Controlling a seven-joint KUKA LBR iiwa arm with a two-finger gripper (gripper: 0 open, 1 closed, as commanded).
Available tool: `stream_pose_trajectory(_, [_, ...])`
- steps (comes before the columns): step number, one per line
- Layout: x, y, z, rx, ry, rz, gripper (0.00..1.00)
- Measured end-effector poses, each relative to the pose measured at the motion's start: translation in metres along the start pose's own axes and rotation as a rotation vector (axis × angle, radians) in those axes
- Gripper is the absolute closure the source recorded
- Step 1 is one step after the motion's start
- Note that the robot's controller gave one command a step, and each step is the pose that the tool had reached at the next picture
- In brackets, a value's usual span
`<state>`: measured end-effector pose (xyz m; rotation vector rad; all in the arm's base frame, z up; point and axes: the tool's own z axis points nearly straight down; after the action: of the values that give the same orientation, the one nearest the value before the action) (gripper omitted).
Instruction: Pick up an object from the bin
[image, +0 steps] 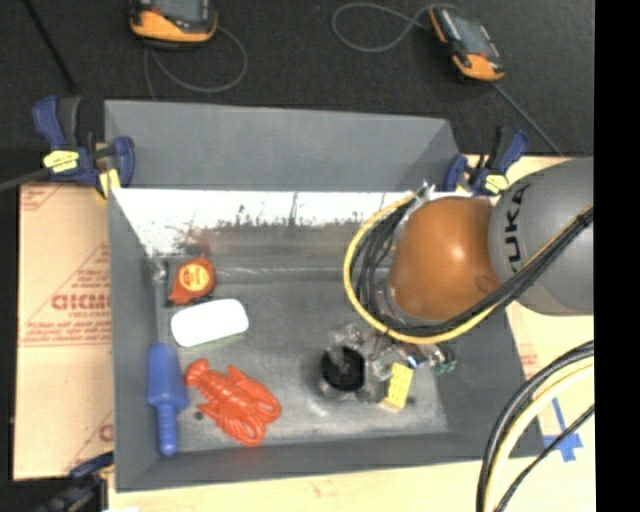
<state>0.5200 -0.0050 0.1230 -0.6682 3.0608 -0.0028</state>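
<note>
Black round thing (341, 370) & yellow block (397, 386) sit just beside claw (372, 357), lower right of bin (290, 300); claw's grip state: can't tell.

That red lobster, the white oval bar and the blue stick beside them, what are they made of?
The red lobster looks like moulded plastic or rubber: one even colour, slight sheen. The white oval bar looks smooth and matt, perhaps soap or plastic. The blue stick seems plastic too, evenly coloured with a rounded, thicker top.
</note>
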Motion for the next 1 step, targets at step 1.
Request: stream_pose_trajectory(1, [-0.0183,-0.0003,0.0292,-0.004,0.008,-0.057,1.00])
